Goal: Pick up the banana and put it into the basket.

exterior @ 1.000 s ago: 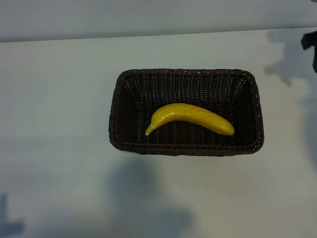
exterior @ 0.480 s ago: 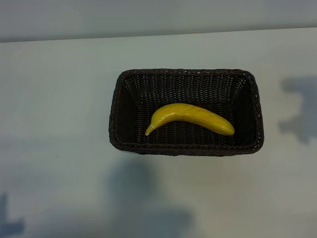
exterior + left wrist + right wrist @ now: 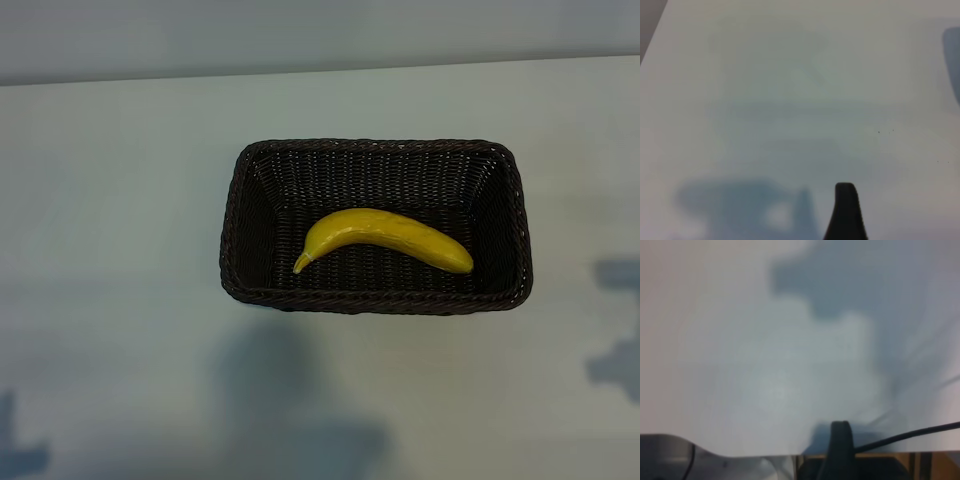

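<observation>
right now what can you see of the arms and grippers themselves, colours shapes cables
Very little. In the exterior view neither arm shows, only their shadows on the table. Each wrist view catches one dark, rounded fingertip: the left gripper's finger and the right gripper's finger, both black and matte. A thin black cable runs past the right one. No markings can be made out.

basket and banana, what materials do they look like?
Basket: dark brown woven wicker, possibly synthetic rattan; fine weave on the sloping walls, braided rim, matte with a slight sheen. Banana: smooth, uniform yellow skin with no spots, faintly glossy; could be real or a plastic replica, the look does not settle it.
</observation>
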Available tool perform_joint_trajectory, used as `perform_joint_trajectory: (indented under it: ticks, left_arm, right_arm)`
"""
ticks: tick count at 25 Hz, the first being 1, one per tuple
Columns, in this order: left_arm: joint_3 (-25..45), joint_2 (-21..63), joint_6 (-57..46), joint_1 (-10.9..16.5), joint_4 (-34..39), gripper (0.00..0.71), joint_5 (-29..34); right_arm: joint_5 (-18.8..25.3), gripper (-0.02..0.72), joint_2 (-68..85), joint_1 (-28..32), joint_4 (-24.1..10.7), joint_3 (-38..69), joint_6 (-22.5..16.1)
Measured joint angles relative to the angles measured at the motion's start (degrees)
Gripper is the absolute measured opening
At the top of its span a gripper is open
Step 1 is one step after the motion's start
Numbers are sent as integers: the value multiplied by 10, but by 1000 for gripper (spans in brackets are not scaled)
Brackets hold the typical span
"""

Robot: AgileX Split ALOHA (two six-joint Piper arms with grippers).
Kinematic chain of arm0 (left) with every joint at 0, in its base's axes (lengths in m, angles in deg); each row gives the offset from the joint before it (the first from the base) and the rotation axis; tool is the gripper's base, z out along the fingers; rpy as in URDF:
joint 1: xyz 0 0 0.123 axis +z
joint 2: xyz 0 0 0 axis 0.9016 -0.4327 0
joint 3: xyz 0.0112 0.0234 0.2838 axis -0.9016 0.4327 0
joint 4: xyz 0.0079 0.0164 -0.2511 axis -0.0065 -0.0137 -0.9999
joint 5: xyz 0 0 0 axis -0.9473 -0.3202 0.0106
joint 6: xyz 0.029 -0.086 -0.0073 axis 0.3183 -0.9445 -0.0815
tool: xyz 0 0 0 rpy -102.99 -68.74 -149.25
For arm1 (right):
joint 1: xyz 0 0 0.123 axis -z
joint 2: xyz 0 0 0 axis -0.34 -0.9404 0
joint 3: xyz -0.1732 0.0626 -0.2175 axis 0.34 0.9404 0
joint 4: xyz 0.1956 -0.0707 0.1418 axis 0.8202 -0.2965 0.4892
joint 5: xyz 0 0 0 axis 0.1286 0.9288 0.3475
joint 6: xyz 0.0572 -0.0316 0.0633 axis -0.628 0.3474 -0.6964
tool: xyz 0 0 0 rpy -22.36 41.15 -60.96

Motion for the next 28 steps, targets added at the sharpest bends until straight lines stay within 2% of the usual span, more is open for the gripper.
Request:
perform_joint_trajectory:
  ticks: [7,23,28]
  left_arm:
    - [0,0,0,0,0,574,0]
    - [0,0,0,0,0,574,0]
    - [0,0,0,0,0,574,0]
  right_arm:
    - [-35,587,101,0,-1,44,-4]
    - [-35,586,420,0,-3,44,-5]
    - [-35,586,443,-1,-3,44,-5]
